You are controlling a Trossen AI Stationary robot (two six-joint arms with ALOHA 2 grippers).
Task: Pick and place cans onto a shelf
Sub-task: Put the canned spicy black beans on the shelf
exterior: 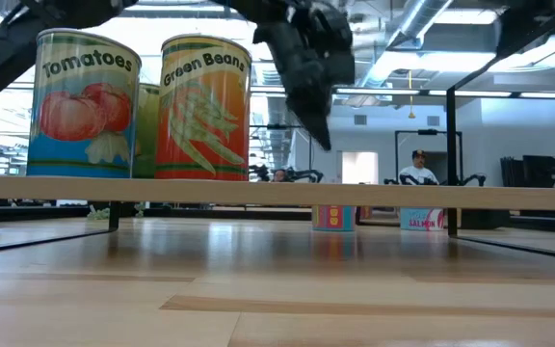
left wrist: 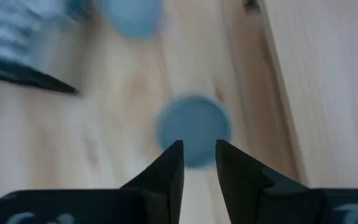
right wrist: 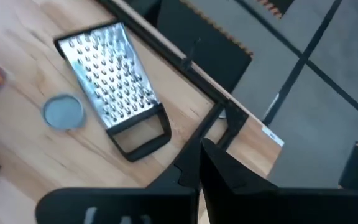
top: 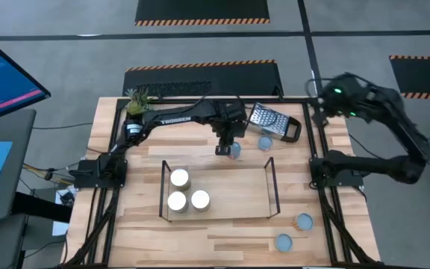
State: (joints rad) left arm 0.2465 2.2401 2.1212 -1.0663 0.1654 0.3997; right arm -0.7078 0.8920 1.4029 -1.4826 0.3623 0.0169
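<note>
My left gripper hangs above a blue-topped can behind the shelf, its fingers a little apart and touching nothing. In the low view the left gripper is well above that can. The black wire shelf holds three white-topped cans, standing upright at its left end, labelled Tomatoes and Green Beans. My right gripper moves shut over the table's far right corner.
A metal grater lies at the far right, with another can beside it. Two more cans stand near the front right. A plant stands at the far left. People show in the room behind.
</note>
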